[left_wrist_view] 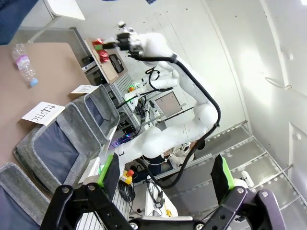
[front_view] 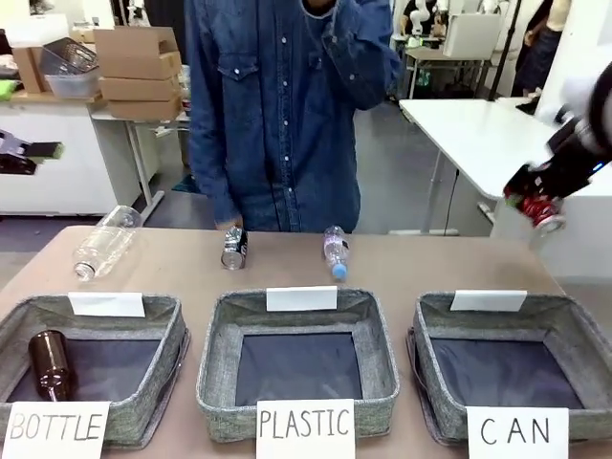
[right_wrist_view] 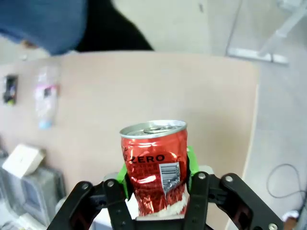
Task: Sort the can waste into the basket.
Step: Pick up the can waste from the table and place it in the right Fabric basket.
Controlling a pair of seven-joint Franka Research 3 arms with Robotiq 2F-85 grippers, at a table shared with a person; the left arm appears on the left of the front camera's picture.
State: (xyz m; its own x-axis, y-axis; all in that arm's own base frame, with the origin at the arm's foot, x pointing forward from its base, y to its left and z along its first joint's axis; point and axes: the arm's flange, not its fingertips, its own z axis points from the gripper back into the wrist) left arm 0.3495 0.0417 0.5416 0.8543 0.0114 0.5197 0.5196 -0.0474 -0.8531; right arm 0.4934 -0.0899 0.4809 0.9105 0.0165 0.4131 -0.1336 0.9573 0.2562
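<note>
Red can gripped high, basket below

The right gripper (right_wrist_view: 156, 178) is clamped on the red can (right_wrist_view: 154, 160), whose length runs out along the fingers. The "CAN" basket (front_view: 553, 308) lies below this gripper and nearer the robot, so the drop looks down and inward. The silver can (front_view: 233, 249) sits on the table far to its left. The left gripper (left_wrist_view: 165, 178) gapes empty.

From the PLASTIC basket (front_view: 215, 354): BOTTLE basket (front_view: 172, 335) at 9 o'clock, a bottle (front_view: 50, 363) inside it; CAN basket (front_view: 421, 344) at 3. Behind on the table (front_view: 449, 268): first can (front_view: 233, 249) at 11, small bottle (front_view: 335, 253) at 1, large bottle (front_view: 105, 242) at 10. Second can (front_view: 537, 208) at 2, perhaps past the table edge.
</note>
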